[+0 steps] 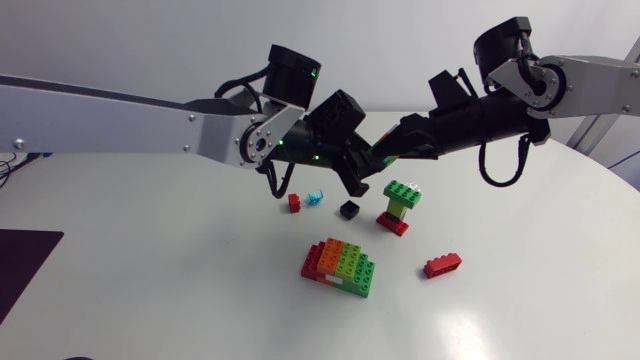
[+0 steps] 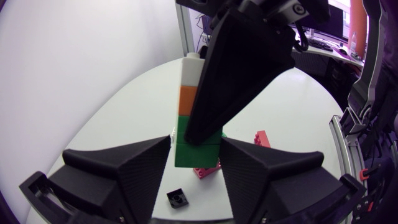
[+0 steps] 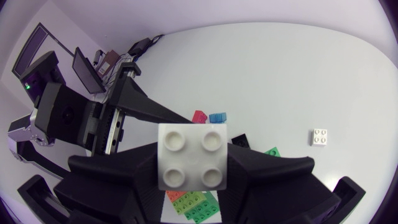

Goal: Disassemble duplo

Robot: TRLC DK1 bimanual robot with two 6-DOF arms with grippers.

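Note:
A small stack of duplo bricks point(image 2: 189, 99), white over orange over green, hangs in the air between my two grippers. My right gripper point(image 3: 193, 155) is shut on its white end point(image 3: 191, 155), and one of its broad fingers point(image 2: 239, 68) covers part of the stack in the left wrist view. My left gripper point(image 2: 194, 149) has its fingers pressed on both sides of the green brick point(image 2: 196, 154) at the other end. In the head view the two grippers, left point(image 1: 352, 172) and right point(image 1: 395, 142), meet above the table's middle, with only a bit of green point(image 1: 378, 152) showing.
On the table lie a green tower on a red base point(image 1: 400, 205), a wide multi-colour block point(image 1: 340, 268), a red brick point(image 1: 442, 264), small black point(image 1: 348, 209), red point(image 1: 294, 203) and light blue point(image 1: 316, 197) pieces, and a small white brick point(image 3: 321, 137).

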